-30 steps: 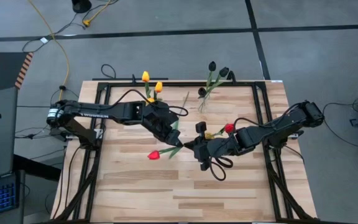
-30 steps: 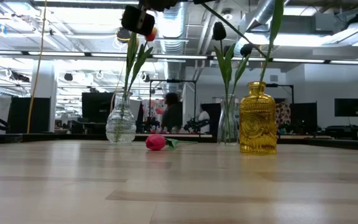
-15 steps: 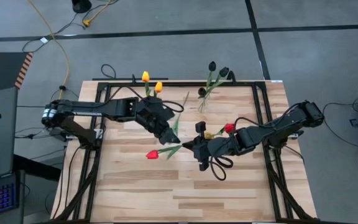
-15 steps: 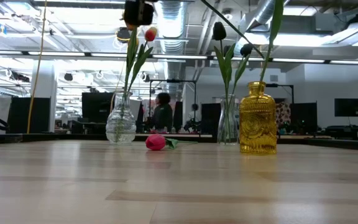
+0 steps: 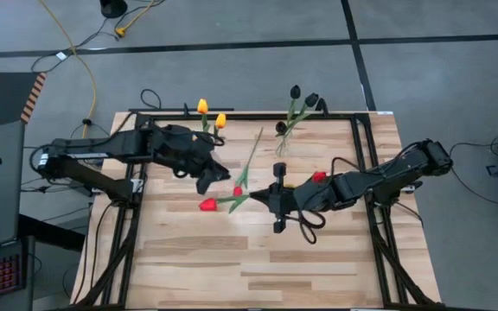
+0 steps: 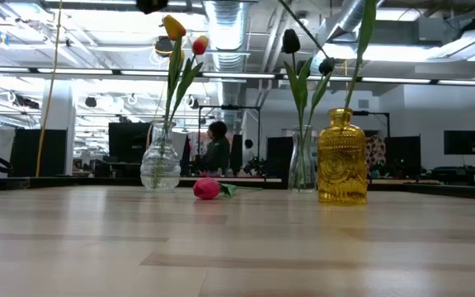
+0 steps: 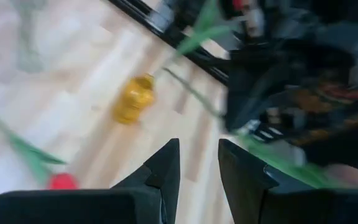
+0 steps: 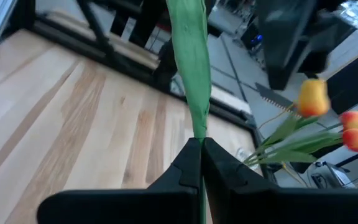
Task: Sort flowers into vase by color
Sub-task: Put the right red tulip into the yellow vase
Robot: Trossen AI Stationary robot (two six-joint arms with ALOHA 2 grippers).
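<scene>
My right gripper [image 5: 266, 198] [image 8: 199, 142] is shut on a red tulip whose head [image 5: 207, 205] points toward the table's left. My left gripper [image 5: 207, 180] [image 7: 197, 146] is open and empty, up and to the left of that tulip. A second red tulip [image 5: 238, 191] [image 6: 207, 188] lies on its side on the table. Three yellow tulips [image 5: 202, 107] stand in a clear vase [image 6: 160, 165]. Near-black tulips [image 5: 295, 91] stand in another clear vase [image 6: 302, 161]. A red tulip [image 5: 318, 177] stands in the amber vase [image 6: 341, 157]. My right gripper pinches the red tulip's green stem and leaf [image 8: 196, 127] between its two fingers. The fingers come level from the table's right. The flower is lifted clear of the table, lying roughly level, with its head out to the left and a long leaf [image 5: 253, 151] reaching toward the near edge.
A black frame [image 5: 232, 115] runs round the tabletop's edges. The three vases stand in the far half of the table. Bare wood [image 5: 258, 268] fills the near half. A person [image 6: 216, 148] shows in the room beyond the table.
My left gripper has drawn back from the held flower toward the table's left and far edge, rising out of the low view. That uncovered the red tulip lying on the table. My right gripper shifted slightly left and far, carrying its tulip's head with it.
</scene>
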